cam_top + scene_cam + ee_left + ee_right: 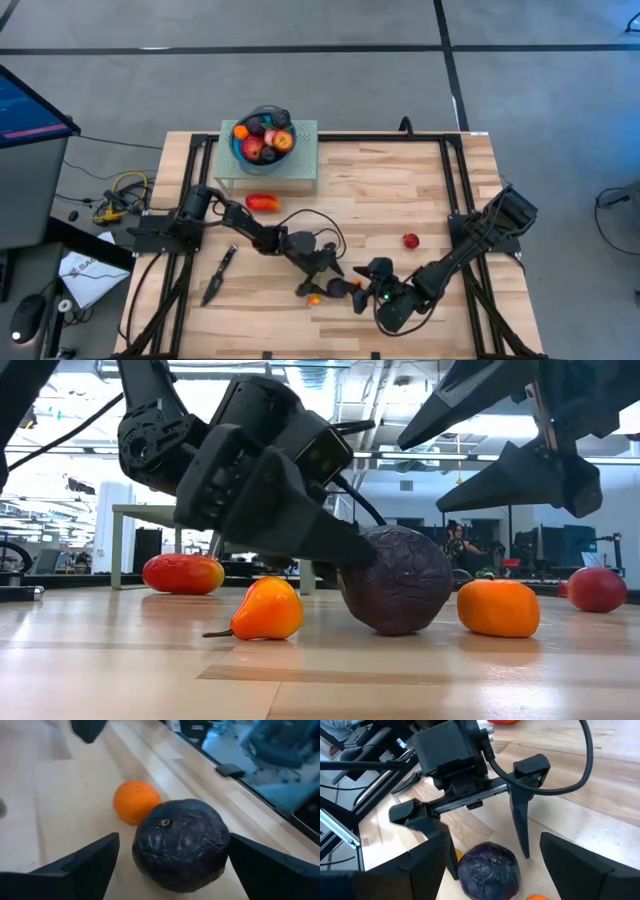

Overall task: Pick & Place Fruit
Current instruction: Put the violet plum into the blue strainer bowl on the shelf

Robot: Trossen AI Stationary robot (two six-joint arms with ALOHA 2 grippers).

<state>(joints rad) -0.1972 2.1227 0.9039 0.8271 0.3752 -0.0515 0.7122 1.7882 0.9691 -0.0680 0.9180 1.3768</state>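
The left gripper (485, 847) straddles the dark purple fruit (181, 845) near the bench's front edge, fingers spread. Centre both pads on its widest girth before closing. The right gripper (385, 298), also spread, hovers beside it.

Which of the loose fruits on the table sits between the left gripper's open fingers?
The dark purple fruit. The left gripper straddles it, fingers apart, while the orange fruit and yellow-orange pear lie outside them.
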